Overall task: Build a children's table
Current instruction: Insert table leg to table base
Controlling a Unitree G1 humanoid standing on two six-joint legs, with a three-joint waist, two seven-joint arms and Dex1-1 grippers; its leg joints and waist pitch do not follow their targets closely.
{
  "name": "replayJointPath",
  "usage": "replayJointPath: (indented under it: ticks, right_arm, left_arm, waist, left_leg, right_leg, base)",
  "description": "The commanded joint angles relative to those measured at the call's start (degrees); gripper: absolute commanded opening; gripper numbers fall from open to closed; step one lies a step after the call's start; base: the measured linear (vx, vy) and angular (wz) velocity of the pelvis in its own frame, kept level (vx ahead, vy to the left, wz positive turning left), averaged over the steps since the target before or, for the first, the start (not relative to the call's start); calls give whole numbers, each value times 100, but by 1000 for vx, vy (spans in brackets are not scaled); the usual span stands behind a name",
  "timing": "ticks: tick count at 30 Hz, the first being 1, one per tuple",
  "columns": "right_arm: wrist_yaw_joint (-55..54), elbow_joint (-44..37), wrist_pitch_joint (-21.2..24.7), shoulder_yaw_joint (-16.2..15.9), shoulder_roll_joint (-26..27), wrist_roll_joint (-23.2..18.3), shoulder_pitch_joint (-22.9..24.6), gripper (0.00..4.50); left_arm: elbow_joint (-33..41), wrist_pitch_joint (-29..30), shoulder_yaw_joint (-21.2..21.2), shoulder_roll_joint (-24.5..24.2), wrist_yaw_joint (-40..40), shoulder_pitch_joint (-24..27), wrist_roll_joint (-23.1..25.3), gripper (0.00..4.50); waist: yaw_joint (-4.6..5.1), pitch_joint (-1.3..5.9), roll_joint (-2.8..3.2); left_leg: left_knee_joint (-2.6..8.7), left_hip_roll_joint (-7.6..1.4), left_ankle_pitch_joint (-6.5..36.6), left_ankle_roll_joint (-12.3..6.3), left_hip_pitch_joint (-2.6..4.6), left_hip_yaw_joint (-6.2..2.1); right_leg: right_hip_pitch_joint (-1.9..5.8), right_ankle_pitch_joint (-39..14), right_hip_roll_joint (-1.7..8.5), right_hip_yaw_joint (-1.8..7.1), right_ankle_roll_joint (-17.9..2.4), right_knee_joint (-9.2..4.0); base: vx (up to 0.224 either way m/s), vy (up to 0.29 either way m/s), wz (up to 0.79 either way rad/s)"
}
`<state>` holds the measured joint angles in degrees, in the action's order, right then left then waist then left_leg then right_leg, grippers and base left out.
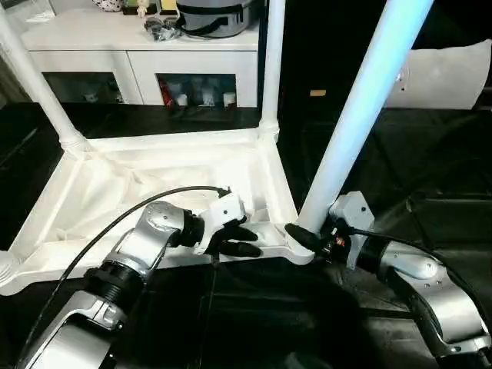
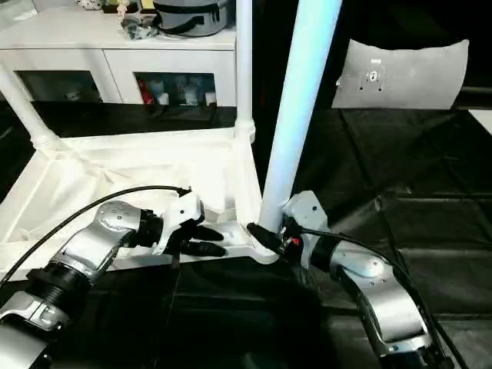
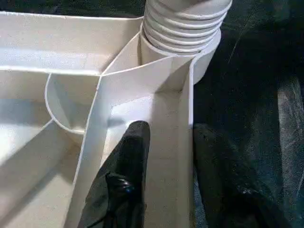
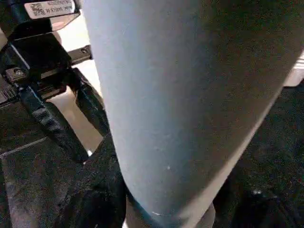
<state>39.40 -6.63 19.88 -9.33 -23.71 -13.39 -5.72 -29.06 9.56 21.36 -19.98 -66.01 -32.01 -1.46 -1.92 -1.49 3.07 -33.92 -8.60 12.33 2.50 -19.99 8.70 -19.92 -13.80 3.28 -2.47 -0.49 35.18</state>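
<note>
Your right gripper (image 1: pixel 301 234) is clasping the base of the near leg (image 1: pixel 361 108) where it is entering its corner socket. Your left gripper (image 1: pixel 244 237) is straddling the table top's rim (image 3: pixel 187 142), fingers parted. The upturned table top (image 1: pixel 154 184) is lying on the dark floor. Pushing sideways risks tilting this leg and cross-threading it.

White table (image 1: pixel 154 188), white legs (image 1: pixel 361 108), black tool fingers (image 1: pixel 238 247), silver forearms (image 1: pixel 146 246), black floor (image 1: pixel 430 169).
</note>
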Motion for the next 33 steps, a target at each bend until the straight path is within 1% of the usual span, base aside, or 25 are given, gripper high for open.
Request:
replayJointPath:
  ticks: [1, 2, 4, 5, 6, 8, 10, 11, 12, 13, 16, 17, 18, 19, 20, 21, 22, 24, 26, 29, 31, 33]
  right_arm:
    - [179, 365, 554, -508, 48, 15, 403, 191]
    - [176, 363, 558, -505, 50, 18, 403, 191]
    - [152, 361, 556, -505, 57, 42, 407, 191]
    - [136, 361, 560, -499, 67, 47, 406, 191]
    - [126, 360, 570, -495, 75, 49, 401, 191]
    - [110, 345, 601, -481, 85, 48, 392, 191]
    - [113, 335, 607, -473, 75, 47, 397, 191]
    - [113, 335, 607, -473, 75, 47, 397, 191]
    - [121, 334, 612, -468, 58, 50, 400, 191]
    - [130, 336, 618, -467, 35, 61, 394, 191]
    - [137, 339, 628, -463, 25, 67, 384, 191]
    - [137, 339, 628, -463, 25, 67, 384, 191]
    - [150, 348, 632, -455, 15, 69, 371, 191]
    - [151, 349, 632, -455, 14, 69, 370, 191]
    - [158, 355, 643, -451, 8, 75, 356, 191]
    - [159, 355, 650, -450, 7, 78, 352, 191]
    - [157, 362, 658, -452, 12, 86, 338, 191]
    - [160, 358, 663, -453, 10, 87, 336, 191]
    - [157, 352, 674, -447, 21, 73, 324, 191]
    - [146, 351, 680, -446, 39, 64, 302, 191]
    - [156, 326, 695, -436, 36, 43, 275, 191]
    - [194, 315, 711, -433, 32, 10, 248, 191]
  left_arm:
    - [-21, 27, -29, -88, 98, -82, 71, 121]
    - [3, 34, -23, -100, 74, -62, 66, 121]
    - [43, 7, -1, -120, 17, -2, 61, 119]
    - [59, 9, 8, -125, -12, 19, 58, 96]
    - [63, 9, 13, -123, -45, 28, 50, 96]
    - [99, 48, 28, -118, -138, 53, 30, 80]
    - [120, 40, 52, -117, -147, 61, 55, 65]
    - [120, 40, 52, -117, -147, 61, 55, 65]
    - [131, 8, 91, -125, -185, 63, 89, 43]
    - [191, 49, 125, -147, -255, 85, 90, 43]
    - [238, 62, 172, -183, -309, 103, 122, 35]
    - [238, 62, 172, -183, -309, 103, 122, 19]
    - [255, 66, 236, -233, -281, 108, 238, 8]
    - [253, 64, 240, -236, -274, 107, 250, 8]
    - [227, 29, 258, -249, -149, 101, 368, 8]
    - [191, -13, 239, -229, -12, 81, 429, 8]
    - [123, -53, 184, -178, 158, 38, 451, 1]
    - [108, -20, 131, -139, 220, 16, 408, 0]
    - [138, -3, 17, -71, 240, 0, 243, 0]
    - [107, -118, -31, -61, 210, 15, 178, 0]
    - [75, -231, -26, -98, 170, 68, 193, 0]
    - [90, -242, 11, -148, 87, 111, 210, 0]
  waist:
    - [-6, 162, -21]
    - [-4, 160, -35]
    - [-5, 157, -33]
    - [-1, 152, -35]
    - [-1, 150, -45]
    - [2, 150, -39]
    - [13, 149, -47]
    - [13, 149, -47]
    - [11, 156, -33]
    - [18, 159, -54]
    - [20, 159, -49]
    - [21, 156, -49]
    - [23, 155, -51]
    - [24, 145, -50]
    - [25, 145, -67]
    - [25, 136, -59]
    - [22, 129, -69]
    - [17, 120, -66]
    - [10, 110, -60]
    - [10, 109, -61]
    - [9, 113, -55]
    - [10, 110, -61]
  left_leg:
    - [474, -460, 1225, -227, -14, -159]
    - [480, -464, 1240, -223, -13, -159]
    - [483, -463, 1251, -217, -16, -159]
    - [487, -462, 1288, -212, -16, -156]
    - [487, -459, 1288, -212, -18, -154]
    - [494, -462, 1262, -208, -20, -158]
    - [501, -467, 1258, -214, -20, -157]
    - [501, -467, 1258, -214, -20, -157]
    - [502, -470, 1212, -222, -22, -162]
    - [499, -469, 1165, -235, -26, -155]
    - [495, -467, 1101, -266, -28, -149]
    - [496, -466, 1104, -267, -30, -149]
    - [500, -467, 1118, -270, -25, -149]
    - [507, -471, 1157, -261, -25, -150]
    - [506, -474, 1170, -258, -21, -146]
    - [511, -473, 1197, -253, -25, -150]
    - [518, -475, 1302, -217, -14, -147]
    - [526, -480, 1382, -180, -9, -150]
    - [538, -483, 1496, -138, -4, -154]
    - [546, -481, 1560, -113, -6, -162]
    - [548, -478, 1524, -118, -14, -162]
    - [554, -484, 1538, -115, -13, -167]
  right_leg:
    - [148, -945, 561, 314, -1346, -497]
    - [147, -952, 563, 316, -1342, -501]
    - [143, -971, 567, 319, -1333, -502]
    - [140, -1028, 568, 322, -1322, -511]
    - [139, -1082, 572, 325, -1306, -517]
    - [137, -1115, 574, 326, -1285, -524]
    - [133, -1046, 565, 325, -1286, -520]
    - [133, -1046, 565, 325, -1286, -520]
    - [138, -972, 571, 325, -1289, -516]
    - [141, -864, 567, 327, -1301, -516]
    - [145, -738, 569, 325, -1339, -506]
    - [146, -751, 571, 327, -1337, -508]
    - [143, -788, 566, 324, -1330, -510]
    - [140, -885, 570, 327, -1313, -520]
    - [137, -921, 570, 328, -1309, -526]
    - [134, -981, 571, 328, -1307, -528]
    - [122, -1183, 573, 331, -1280, -548]
    - [113, -1355, 575, 339, -1241, -560]
    - [97, -1534, 581, 344, -1204, -577]
    - [86, -1628, 580, 351, -1151, -587]
    - [88, -1510, 577, 353, -1147, -584]
    - [85, -1530, 580, 350, -1142, -576]
  base:
    - [0, 0, 0]
    - [0, 0, 0]
    - [0, 0, 0]
    - [0, 0, 0]
    - [0, 0, 0]
    - [0, 0, 0]
    - [0, 0, 0]
    - [0, 0, 0]
    - [0, 0, 0]
    - [0, 0, 0]
    - [0, 0, 0]
    - [0, 0, 0]
    - [0, 0, 0]
    - [0, 0, 0]
    - [0, 0, 0]
    - [0, 0, 0]
    - [0, 0, 0]
    - [0, 0, 0]
    - [0, 0, 0]
    - [0, 0, 0]
    - [0, 0, 0]
    - [0, 0, 0]
